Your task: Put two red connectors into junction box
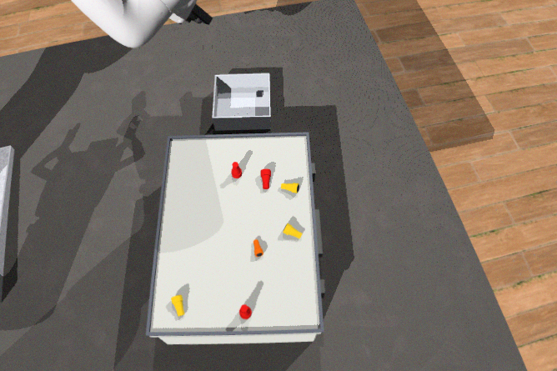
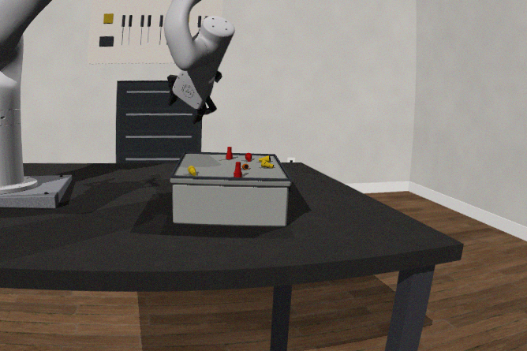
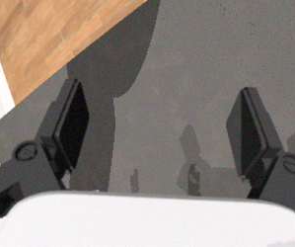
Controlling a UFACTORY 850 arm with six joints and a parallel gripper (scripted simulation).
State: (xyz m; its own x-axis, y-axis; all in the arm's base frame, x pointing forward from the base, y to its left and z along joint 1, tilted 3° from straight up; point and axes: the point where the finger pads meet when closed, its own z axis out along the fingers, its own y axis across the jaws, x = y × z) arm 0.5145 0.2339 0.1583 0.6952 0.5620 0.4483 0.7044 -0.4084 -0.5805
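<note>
Jaws wide apart with nothing in them, gripper (image 2: 205,113) hanging high over the worktop (image 1: 383,222). All three red connectors (image 1: 265,177) sit on the tool case lid (image 1: 198,240); box (image 1: 241,114) has none. Little smooth tapered cones could easily tip or roll if nudged, and the case can slide since it's unfixed. Yellow connector (image 1: 290,187) close by might get bumped.

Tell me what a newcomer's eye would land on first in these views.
Bright connectors scattered on the pale lid of the tool case catch the eye: three red ones, two near the junction box end and one at the opposite end. The hand hangs open and empty, high above the table, away from the lid.
</note>
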